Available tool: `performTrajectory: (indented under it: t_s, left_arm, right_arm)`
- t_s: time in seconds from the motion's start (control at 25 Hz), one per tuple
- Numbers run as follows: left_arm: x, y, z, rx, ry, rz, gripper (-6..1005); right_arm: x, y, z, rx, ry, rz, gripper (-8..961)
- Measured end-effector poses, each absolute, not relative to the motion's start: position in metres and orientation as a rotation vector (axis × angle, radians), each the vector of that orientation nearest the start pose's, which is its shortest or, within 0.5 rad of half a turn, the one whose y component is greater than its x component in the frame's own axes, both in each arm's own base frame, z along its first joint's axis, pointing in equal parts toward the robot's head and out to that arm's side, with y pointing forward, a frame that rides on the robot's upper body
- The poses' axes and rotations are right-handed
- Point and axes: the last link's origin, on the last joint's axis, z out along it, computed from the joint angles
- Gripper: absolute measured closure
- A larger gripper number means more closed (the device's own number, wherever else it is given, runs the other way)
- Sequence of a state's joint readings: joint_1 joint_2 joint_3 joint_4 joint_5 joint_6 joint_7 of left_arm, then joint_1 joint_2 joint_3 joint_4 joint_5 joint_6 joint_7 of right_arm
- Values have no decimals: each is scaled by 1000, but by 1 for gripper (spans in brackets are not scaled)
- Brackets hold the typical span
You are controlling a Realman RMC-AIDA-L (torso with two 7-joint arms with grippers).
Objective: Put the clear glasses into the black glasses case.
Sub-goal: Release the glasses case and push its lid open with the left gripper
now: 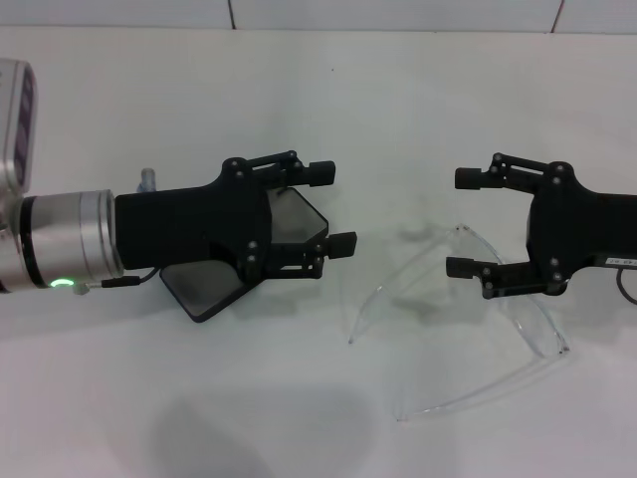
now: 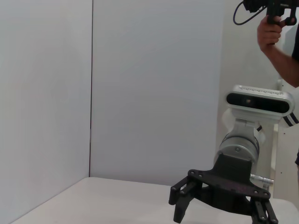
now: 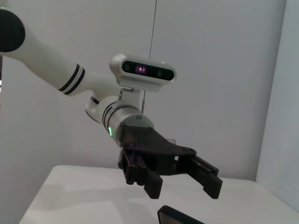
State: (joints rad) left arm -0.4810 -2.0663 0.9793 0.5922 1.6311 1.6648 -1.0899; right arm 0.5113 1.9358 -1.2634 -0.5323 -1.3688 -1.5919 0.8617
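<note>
The clear glasses (image 1: pixel 534 319) lie on the white table at the right of the head view, lens curved and one thin arm running toward the front. My right gripper (image 1: pixel 462 222) is open over their far side; its lower finger (image 1: pixel 466 267) overlaps the lens top, and I cannot tell whether they touch. The black glasses case (image 1: pixel 204 291) lies left of centre with grey lining showing, mostly covered by my left gripper (image 1: pixel 331 209), which is open above it and holds nothing. The right wrist view shows the left gripper (image 3: pixel 183 186) and a corner of the case (image 3: pixel 180 217).
White walls close off the table at the back. The left wrist view shows the right gripper (image 2: pixel 219 215) above the tabletop and a person's hand (image 2: pixel 273 35) holding a camera high at the far side.
</note>
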Motion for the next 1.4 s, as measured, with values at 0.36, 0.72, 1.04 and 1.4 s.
performTrajectory:
  t_s: [0.36, 0.72, 1.04, 1.4]
  left_arm:
    - [-227, 304, -17, -2782, -183, -1018, 202]
    - [-222, 335, 6, -2742, -311, -841, 204]
    - [-249, 360, 22, -2677, -602, -324, 216]
    - [-254, 361, 8, -2700, -658, -119, 261]
  right_arm:
    - [230, 323, 1, -2757, -174, 892, 85]
    - [229, 322, 0, -2754, -192, 888, 84]
    - [231, 321, 0, -2754, -188, 887, 84]
    - [231, 322, -2, -2768, -198, 863, 85]
